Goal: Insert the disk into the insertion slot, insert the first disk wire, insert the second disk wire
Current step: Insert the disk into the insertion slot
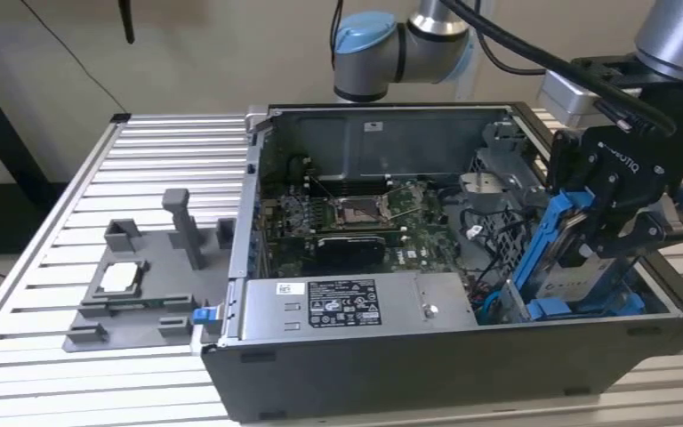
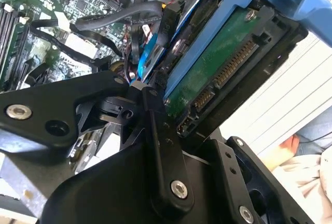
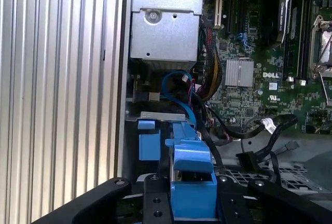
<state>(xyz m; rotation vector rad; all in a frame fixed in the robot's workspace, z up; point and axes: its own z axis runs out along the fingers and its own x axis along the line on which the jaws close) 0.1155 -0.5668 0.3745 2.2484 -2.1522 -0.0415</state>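
my gripper (image 1: 597, 233) is clenched on the disk (image 1: 565, 271), which stands on edge and tilted in the computer case's (image 1: 437, 378) corner at the exterior view's right, past the power-supply box (image 1: 341, 304). the second wrist view shows the disk's green circuit board and connector row, near black cables (image 2: 119, 14). the first wrist view shows its blue carrier end between my fingers (image 3: 154, 198), just beside a blue tab of the insertion slot (image 3: 149, 140).
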